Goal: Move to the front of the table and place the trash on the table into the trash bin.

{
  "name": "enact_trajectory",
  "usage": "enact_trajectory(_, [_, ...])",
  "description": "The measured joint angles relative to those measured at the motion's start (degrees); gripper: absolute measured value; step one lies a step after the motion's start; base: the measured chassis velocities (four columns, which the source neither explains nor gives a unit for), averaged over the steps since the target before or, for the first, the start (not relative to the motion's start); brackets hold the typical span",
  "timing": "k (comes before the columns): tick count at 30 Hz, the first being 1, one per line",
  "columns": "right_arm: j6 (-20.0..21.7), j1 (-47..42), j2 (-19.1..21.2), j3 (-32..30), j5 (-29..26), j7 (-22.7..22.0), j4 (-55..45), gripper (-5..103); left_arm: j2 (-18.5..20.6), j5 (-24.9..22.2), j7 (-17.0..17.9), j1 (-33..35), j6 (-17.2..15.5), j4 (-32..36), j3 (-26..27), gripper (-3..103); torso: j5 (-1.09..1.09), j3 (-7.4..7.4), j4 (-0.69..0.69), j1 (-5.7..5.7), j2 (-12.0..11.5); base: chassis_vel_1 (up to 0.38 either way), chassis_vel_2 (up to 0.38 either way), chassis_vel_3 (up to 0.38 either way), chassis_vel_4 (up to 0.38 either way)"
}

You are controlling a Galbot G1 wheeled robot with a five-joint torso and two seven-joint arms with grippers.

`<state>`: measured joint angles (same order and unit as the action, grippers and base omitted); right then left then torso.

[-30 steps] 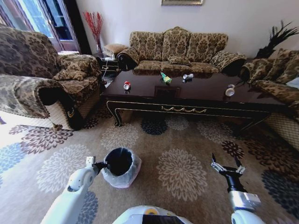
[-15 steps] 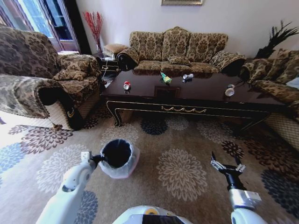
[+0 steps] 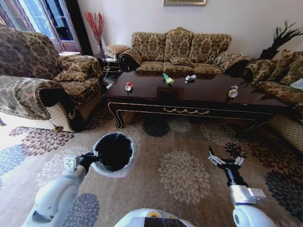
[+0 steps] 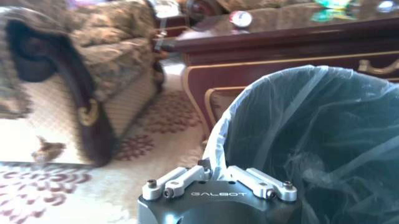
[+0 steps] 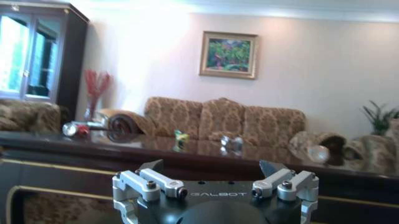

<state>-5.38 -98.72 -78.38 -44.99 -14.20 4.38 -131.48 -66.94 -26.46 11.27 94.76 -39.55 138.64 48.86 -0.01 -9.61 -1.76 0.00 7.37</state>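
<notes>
Head view: the left gripper (image 3: 90,158) has its fingers clamped on the bin (image 3: 113,153) rim, carrying it above the carpet. The right gripper (image 3: 226,163) hangs with fingers apart. All four trash pieces, among them the can (image 3: 128,86), lie on the bench (image 3: 199,97), well apart from the bin, so nothing is binned yet.

Left wrist view: the fingers (image 4: 215,175) pinch the bin's bag liner (image 4: 274,116).

Right wrist view: the open gripper (image 5: 215,175) faces the bench (image 5: 81,147).

daylight from window (image 3: 40,16) | edges bowed | wrist views soft, hazy

Head view high, facing down at table (image 3: 199,97), wrist views low, near, sharing its front edge
</notes>
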Motion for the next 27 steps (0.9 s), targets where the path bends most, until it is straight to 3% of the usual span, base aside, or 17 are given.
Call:
enact_trajectory(12, [1.2, 2.8, 2.8, 4.6, 0.5, -1.3, -1.1, 100, -3.0, 2.2, 0.2, 3.4, 3.0, -3.7, 2.2, 2, 0.02, 0.0, -0.01, 0.0, 0.0, -0.027, 0.035, 0.034, -0.034])
enact_trajectory(27, [0.4, 2.6, 2.8, 3.6, 1.1, -1.9, 2.0, 100, -3.0, 0.3, 0.8, 2.6, 5.6, -4.1, 1.0, 2, 0.0, -0.04, 0.0, 0.01, 0.0, -0.197, 0.201, 0.185, -0.191])
